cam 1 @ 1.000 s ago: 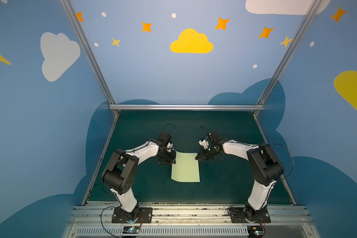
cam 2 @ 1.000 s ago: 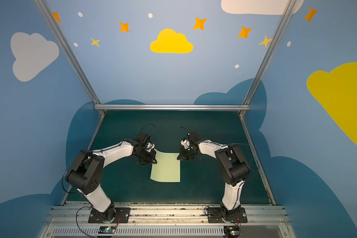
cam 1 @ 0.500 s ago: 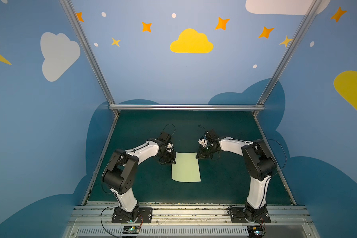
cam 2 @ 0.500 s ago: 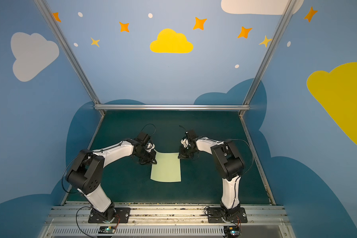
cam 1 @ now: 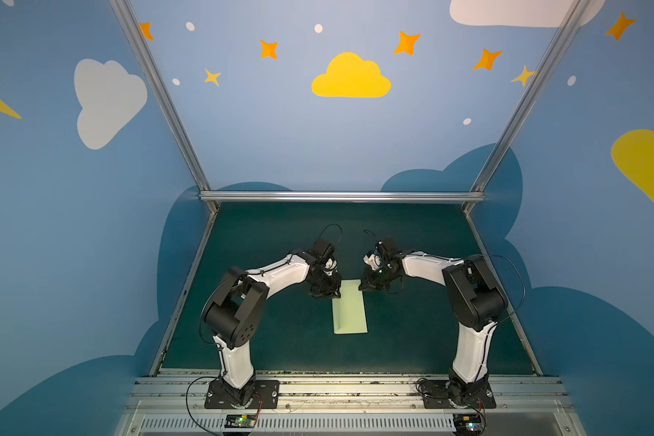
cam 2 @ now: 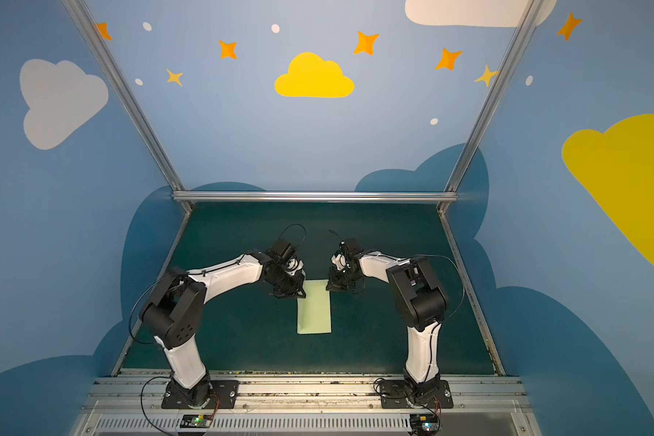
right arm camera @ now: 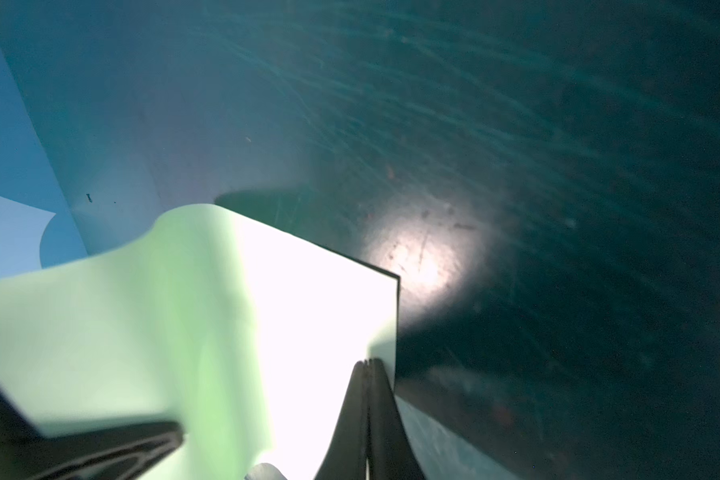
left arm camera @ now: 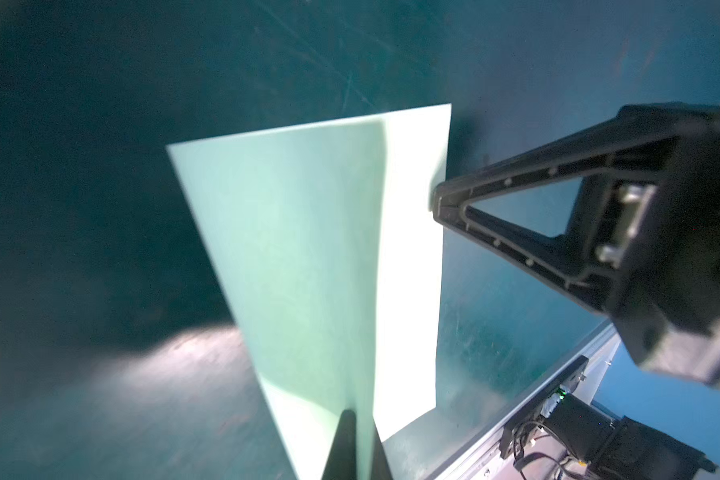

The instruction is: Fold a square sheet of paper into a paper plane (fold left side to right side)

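Top views both show the paper (cam 1: 350, 311) as a narrow rectangle on the table (cam 1: 412, 332), its long axis running front to back. The left tool (cam 1: 335, 295), clenched, pinches the far left corner, with that side curling up. The right tool (cam 1: 361, 288), clenched, touches the far right corner.

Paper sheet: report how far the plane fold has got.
Done: nothing creased that I can see; the pale green paper sheet is no dart yet. In hand: the left gripper, shut on the sheet, holds its left side raised off the green mat, while the shut right gripper rests on the far right corner. Left: lay the raised side over to the right, crease it, then every later fold.
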Controlling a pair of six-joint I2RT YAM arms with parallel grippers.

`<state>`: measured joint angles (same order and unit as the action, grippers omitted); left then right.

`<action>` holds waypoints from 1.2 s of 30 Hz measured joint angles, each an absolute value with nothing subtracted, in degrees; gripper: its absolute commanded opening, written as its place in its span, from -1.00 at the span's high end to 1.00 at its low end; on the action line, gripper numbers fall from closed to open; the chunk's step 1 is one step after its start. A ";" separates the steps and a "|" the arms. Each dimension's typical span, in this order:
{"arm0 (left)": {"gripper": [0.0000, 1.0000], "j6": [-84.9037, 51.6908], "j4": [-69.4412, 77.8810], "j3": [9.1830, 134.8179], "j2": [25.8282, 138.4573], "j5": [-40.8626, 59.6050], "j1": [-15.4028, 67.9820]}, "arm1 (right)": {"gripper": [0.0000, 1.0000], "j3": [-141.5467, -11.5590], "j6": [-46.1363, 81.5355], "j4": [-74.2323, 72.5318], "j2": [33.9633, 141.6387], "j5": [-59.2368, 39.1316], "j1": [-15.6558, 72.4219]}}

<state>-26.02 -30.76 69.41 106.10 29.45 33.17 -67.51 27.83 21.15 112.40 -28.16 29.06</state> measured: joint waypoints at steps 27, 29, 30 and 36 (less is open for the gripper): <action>0.18 -27.99 -28.40 74.98 113.62 29.43 36.07 | 1.00 -66.74 28.14 19.49 112.38 -29.39 28.99; 0.31 -27.94 -28.32 74.94 114.24 29.39 36.07 | 1.00 -66.74 28.32 19.44 112.38 -29.65 28.88; 0.35 -27.99 -28.23 74.89 114.45 29.39 36.07 | 1.00 -66.74 28.47 19.42 112.38 -29.91 28.80; 0.40 -27.83 -27.97 74.81 114.80 29.41 36.07 | 1.00 -66.89 29.56 20.18 112.01 -31.68 27.55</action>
<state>-27.83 -27.97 74.81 114.80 29.41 36.07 -66.89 29.56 20.18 112.01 -31.68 27.55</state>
